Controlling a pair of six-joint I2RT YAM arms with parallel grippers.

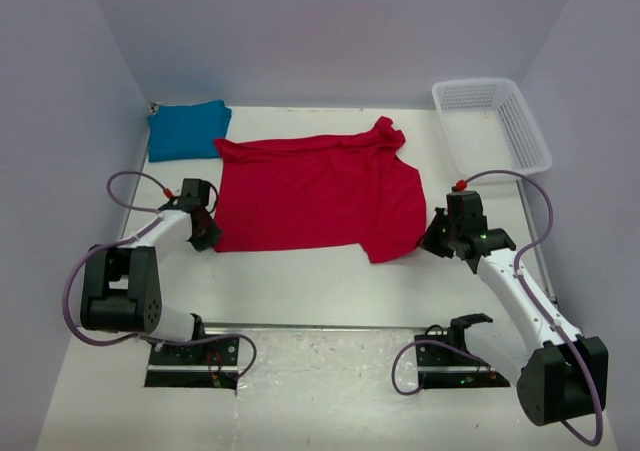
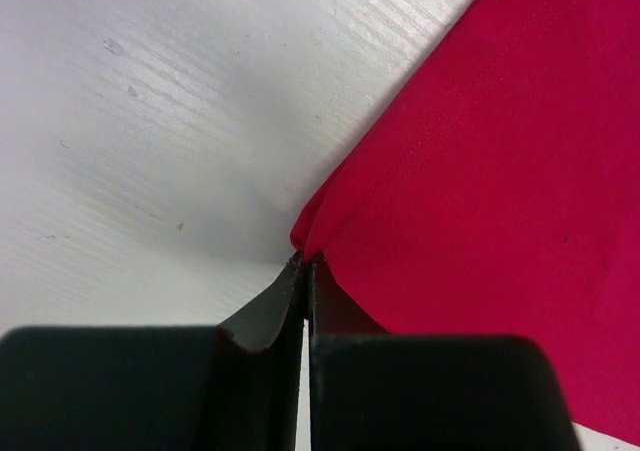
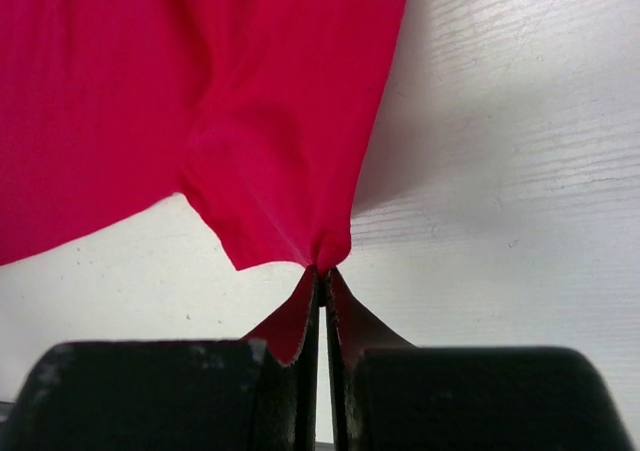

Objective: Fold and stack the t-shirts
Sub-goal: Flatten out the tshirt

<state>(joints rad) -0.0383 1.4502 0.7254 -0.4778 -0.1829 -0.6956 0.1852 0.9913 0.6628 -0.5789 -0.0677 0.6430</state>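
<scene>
White table [image 1: 300, 286] — red t-shirt [image 1: 315, 196], teal t-shirt [image 1: 187, 129], basket [image 1: 527, 126]

Bare desk [image 1: 300, 281] lies open along the near side of the red shirt [image 1: 310, 196]; the basket [image 1: 490, 121] fills the far right corner, the teal shirt [image 1: 187, 131] the far left.

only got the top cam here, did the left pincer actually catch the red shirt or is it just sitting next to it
Observer: The left wrist view shows the left pincer shut on a corner of the red shirt, with the cloth pinched right at its edge.
Operator: ok and the right one, cant see under it from up here
Observer: The right wrist view shows the right pincer shut on another corner of the shirt, the cloth bunched just above the grip.
</scene>
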